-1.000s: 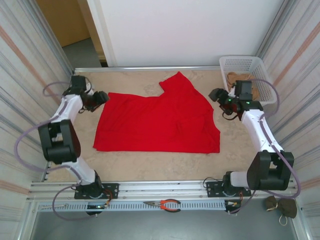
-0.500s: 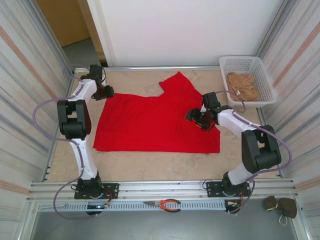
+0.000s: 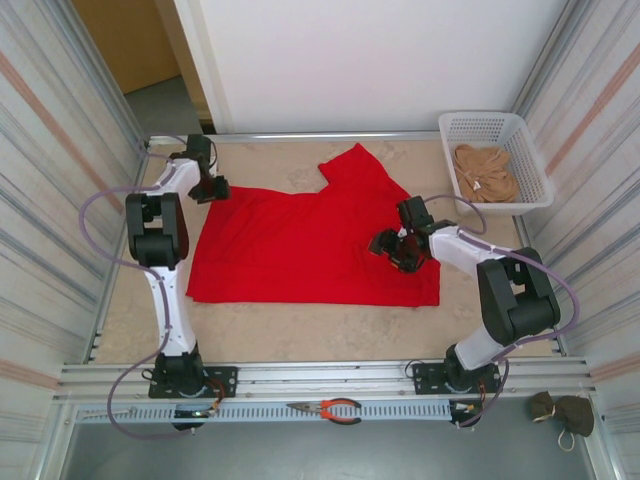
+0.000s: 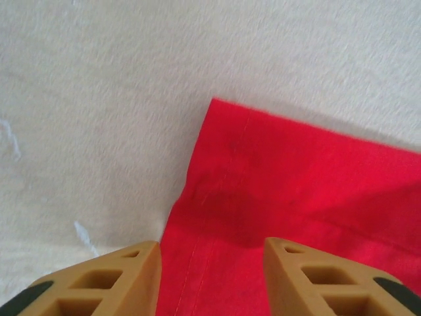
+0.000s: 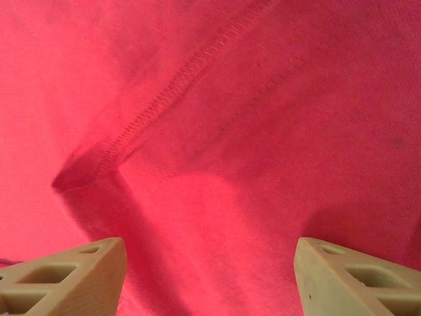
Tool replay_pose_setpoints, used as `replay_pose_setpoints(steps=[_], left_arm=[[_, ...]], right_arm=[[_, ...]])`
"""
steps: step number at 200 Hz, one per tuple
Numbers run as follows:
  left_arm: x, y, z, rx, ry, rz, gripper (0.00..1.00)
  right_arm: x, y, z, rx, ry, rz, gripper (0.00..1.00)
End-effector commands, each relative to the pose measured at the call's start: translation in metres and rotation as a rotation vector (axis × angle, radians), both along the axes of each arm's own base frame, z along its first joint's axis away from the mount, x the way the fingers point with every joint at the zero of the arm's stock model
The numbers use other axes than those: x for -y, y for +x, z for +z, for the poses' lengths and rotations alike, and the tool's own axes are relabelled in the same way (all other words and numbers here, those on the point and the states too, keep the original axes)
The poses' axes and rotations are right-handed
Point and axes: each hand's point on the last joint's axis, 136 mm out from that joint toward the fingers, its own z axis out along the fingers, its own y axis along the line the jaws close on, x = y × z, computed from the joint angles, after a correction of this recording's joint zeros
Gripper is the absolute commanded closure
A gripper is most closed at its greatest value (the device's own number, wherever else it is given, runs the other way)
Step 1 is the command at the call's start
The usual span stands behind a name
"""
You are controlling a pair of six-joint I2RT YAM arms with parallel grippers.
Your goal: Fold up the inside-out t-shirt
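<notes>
The inside-out t-shirt [image 3: 300, 245], bright red, lies spread flat on the beige table, one sleeve pointing to the far side. My left gripper [image 3: 212, 188] is at its far left corner. In the left wrist view the hemmed corner of the shirt [image 4: 296, 191] lies under and between the tan fingers of my left gripper [image 4: 210, 253], which stand apart. My right gripper [image 3: 386, 246] hangs over the shirt's right part. The right wrist view has my right gripper [image 5: 209, 253] wide open just above the red cloth [image 5: 263, 99], near a stitched seam [image 5: 164, 92].
A white basket [image 3: 497, 123] at the far right corner holds a tan-beige garment [image 3: 485, 172]. Orange-handled pliers [image 3: 330, 408] lie on the front rail. A brown cloth item [image 3: 562, 412] sits at the near right. Striped walls close in both sides.
My right gripper left the basket side and moved onto the shirt's right part. My left gripper came down at the shirt's far left corner and its jaws have narrowed.
</notes>
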Motion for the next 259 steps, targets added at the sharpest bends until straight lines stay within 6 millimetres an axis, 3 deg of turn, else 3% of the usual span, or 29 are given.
replay_pose_setpoints(steps=[1, 28, 98, 139, 142, 150, 165, 168, 189, 259], left_arm=[[0.003, 0.012, 0.003, 0.020, -0.026, -0.020, 0.69], [0.003, 0.015, 0.005, 0.030, -0.040, -0.021, 1.00], [-0.024, -0.003, 0.027, 0.088, -0.106, 0.080, 1.00], [-0.025, -0.019, 0.029, 0.100, -0.125, 0.090, 1.00], [-0.024, -0.018, 0.041, 0.126, -0.127, 0.087, 1.00], [-0.022, -0.016, 0.044, 0.137, -0.141, 0.085, 1.00], [-0.014, -0.007, 0.050, 0.155, -0.175, 0.058, 0.77], [-0.012, -0.006, 0.040, 0.133, -0.180, 0.054, 0.74], [-0.002, 0.004, 0.030, 0.111, -0.168, 0.005, 0.59], [0.023, 0.023, 0.006, 0.076, -0.158, -0.069, 0.54]], right_arm=[[0.009, -0.016, -0.018, -0.072, -0.036, -0.043, 0.33], [0.014, -0.027, -0.024, -0.107, -0.051, -0.059, 0.32], [0.029, -0.060, -0.034, -0.160, -0.066, -0.110, 0.32], [0.033, -0.070, -0.030, -0.152, -0.064, -0.124, 0.31], [0.034, -0.070, -0.029, -0.151, -0.064, -0.124, 0.31], [0.033, -0.069, -0.028, -0.147, -0.064, -0.119, 0.31], [0.033, -0.066, -0.028, -0.146, -0.066, -0.111, 0.31], [0.033, -0.066, -0.028, -0.146, -0.066, -0.110, 0.31], [0.032, -0.062, -0.028, -0.150, -0.065, -0.103, 0.31], [0.034, -0.062, -0.029, -0.147, -0.072, -0.094, 0.31]])
